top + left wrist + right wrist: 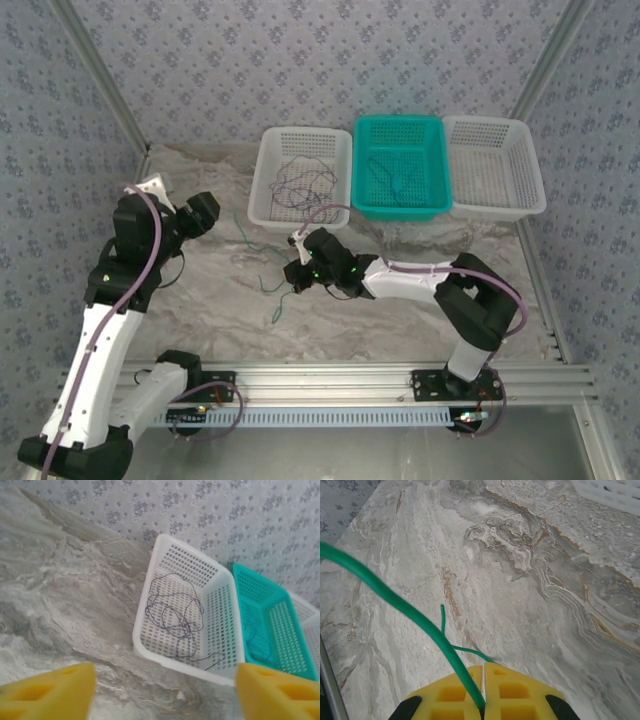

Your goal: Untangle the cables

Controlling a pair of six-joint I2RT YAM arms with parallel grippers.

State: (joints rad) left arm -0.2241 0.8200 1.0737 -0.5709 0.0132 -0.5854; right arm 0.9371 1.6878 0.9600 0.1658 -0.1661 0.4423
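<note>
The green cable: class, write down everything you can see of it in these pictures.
The green cable is thin, smooth and flexible, and it looks plastic-coated. One part is pinched between the shut yellow fingers of the right claw. From there it runs in a broad curve, lifted off the surface, out of the wrist picture's left edge. A further stretch trails in loose bends across the marbled table.
</note>
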